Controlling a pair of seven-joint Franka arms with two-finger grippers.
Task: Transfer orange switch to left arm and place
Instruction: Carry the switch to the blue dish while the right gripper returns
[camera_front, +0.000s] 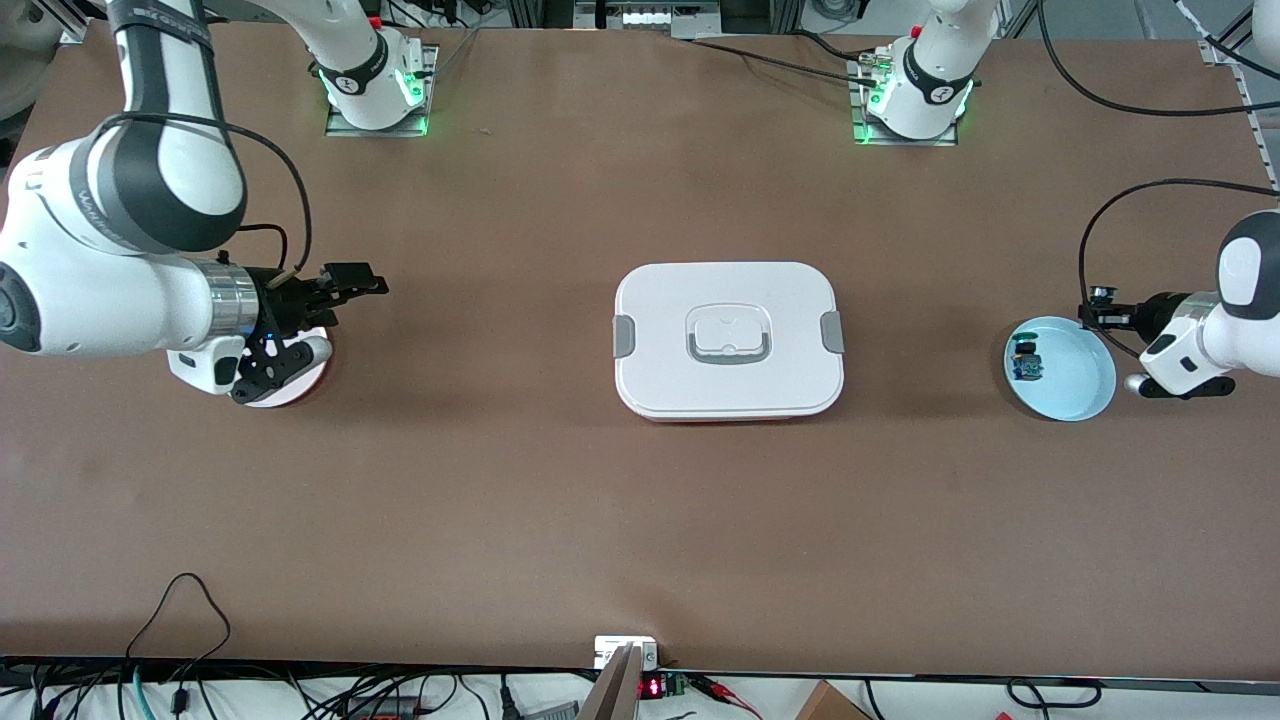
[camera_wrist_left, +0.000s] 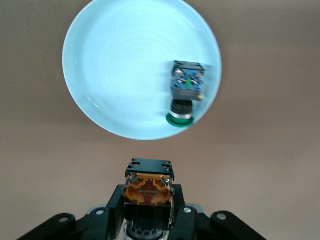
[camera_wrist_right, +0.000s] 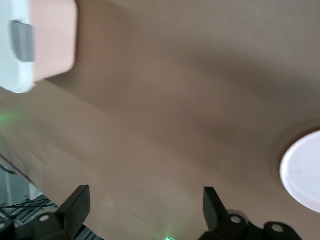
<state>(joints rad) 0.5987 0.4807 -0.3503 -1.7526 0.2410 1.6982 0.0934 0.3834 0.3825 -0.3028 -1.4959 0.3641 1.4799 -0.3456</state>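
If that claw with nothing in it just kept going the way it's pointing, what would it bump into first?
Probably the table top. The open right gripper, above the white plate, points mostly down at it, nothing standing between. How high it rides is unclear.

Looking from the front camera, you have the large white lidded plastic box (camera_front: 729, 340) at the centre of the brown bench (camera_front: 640, 530). At its three o'clock, toward the left arm's end, lies the pale blue round plate (camera_front: 1085, 395), with the green-capped switch (camera_front: 1026, 362) inside at the plate's nine o'clock. At the box's nine o'clock lies the white round plate (camera_front: 300, 385). The left hand (camera_wrist_left: 149, 210), holding the orange switch (camera_wrist_left: 149, 187), hangs over the bench just beside the blue plate. The right hand (camera_front: 352, 281) hangs just beside the white plate.
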